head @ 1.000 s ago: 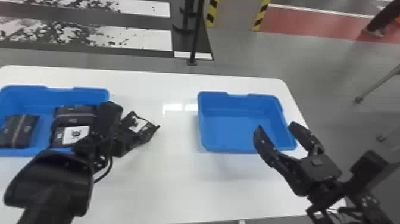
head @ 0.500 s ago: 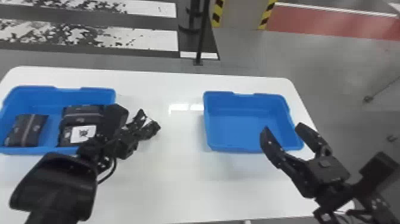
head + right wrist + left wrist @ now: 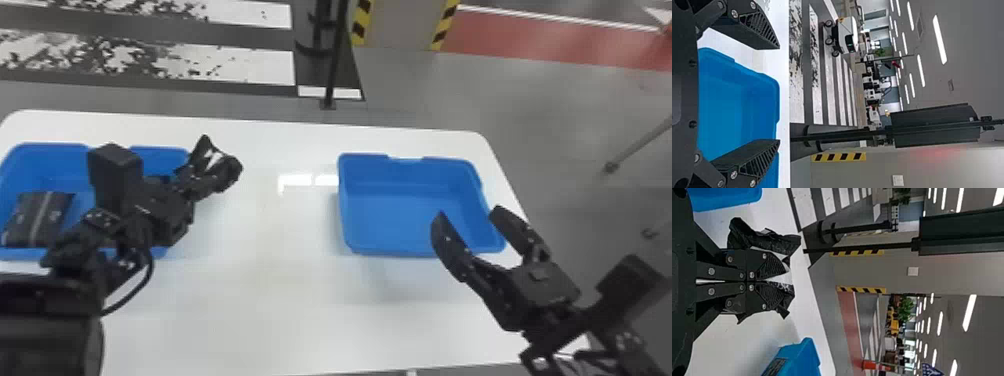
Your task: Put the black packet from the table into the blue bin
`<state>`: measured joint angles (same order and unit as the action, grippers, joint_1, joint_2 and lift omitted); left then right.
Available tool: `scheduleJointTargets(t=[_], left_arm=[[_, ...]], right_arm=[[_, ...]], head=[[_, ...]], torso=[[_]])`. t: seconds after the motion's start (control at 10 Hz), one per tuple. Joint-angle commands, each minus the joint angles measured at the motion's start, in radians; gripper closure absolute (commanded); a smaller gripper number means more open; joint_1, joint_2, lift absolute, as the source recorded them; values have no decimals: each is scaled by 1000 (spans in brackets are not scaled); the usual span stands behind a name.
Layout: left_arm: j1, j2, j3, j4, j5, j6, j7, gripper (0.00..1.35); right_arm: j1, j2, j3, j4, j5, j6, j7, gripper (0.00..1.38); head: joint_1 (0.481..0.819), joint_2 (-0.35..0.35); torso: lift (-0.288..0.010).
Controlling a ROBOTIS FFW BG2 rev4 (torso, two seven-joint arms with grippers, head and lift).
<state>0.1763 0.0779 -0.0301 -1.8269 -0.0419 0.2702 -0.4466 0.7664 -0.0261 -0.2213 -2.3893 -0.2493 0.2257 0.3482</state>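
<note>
On the table (image 3: 280,300), one bin (image 3: 50,150) sits at the left and another bin (image 3: 400,248) right of the middle, well apart. A packet (image 3: 37,220) lies in the left part of the left-hand bin. A second packet (image 3: 202,152) is between the left gripper's (image 3: 222,175) fingers, near that bin's right end. A pole (image 3: 335,55) stands behind the table.

White floor stripes (image 3: 265,69), red floor strip (image 3: 550,42), orange cone (image 3: 871,365), green plant (image 3: 906,306), wheeled white machine (image 3: 847,33)
</note>
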Motion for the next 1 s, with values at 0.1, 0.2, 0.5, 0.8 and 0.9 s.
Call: scheduleJointTargets(t=[0.1,0.2,0.5,0.8,0.9], left_arm=[[54,-1,146,-62,-22,-10,-3,1197],[57,-10,214,-62,-68,-17,-1,877],[108,-35,309,-62,-90,-101,8,104],[233,-58,311,-62,36,-364,8,217],[292,-75,313,-62,100,-457,8,219]], right_arm=[[2,0,0,-2,-2,0,0,173],[2,0,0,-2,-2,0,0,173],[2,0,0,-2,-4,0,0,173],[4,0,0,-2,-6,0,0,173],[7,0,0,-2,-6,0,0,173]], head=[[695,-112],[695,-67],[695,59],[695,86],[695,76]], torso=[[-110],[-110],[-110],[-110],[-110]])
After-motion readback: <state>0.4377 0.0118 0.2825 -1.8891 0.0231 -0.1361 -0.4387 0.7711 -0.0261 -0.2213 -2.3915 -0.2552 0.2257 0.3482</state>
